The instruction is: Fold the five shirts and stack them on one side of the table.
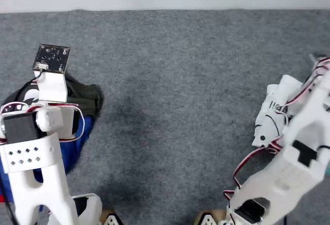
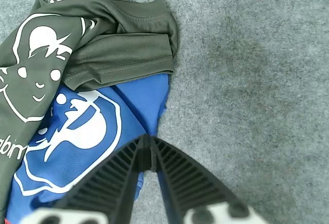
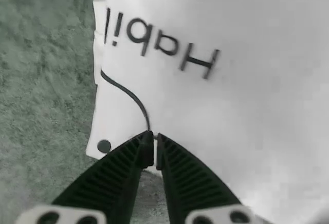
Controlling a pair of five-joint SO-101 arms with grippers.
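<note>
A dark olive shirt with a white cartoon print lies crumpled on top of a blue shirt with a white print; both lie at the table's left. My left gripper is shut high above the blue shirt's edge, with nothing seen between its fingers. At the table's right lies a white shirt with black lettering, bunched beside the right arm. My right gripper is shut over the white shirt's near edge; whether it pinches cloth I cannot tell.
Grey carpet-like tabletop lies bare between the two arms. A sliver of red peeks from under the blue shirt. The left arm's white body covers much of the blue shirt from above.
</note>
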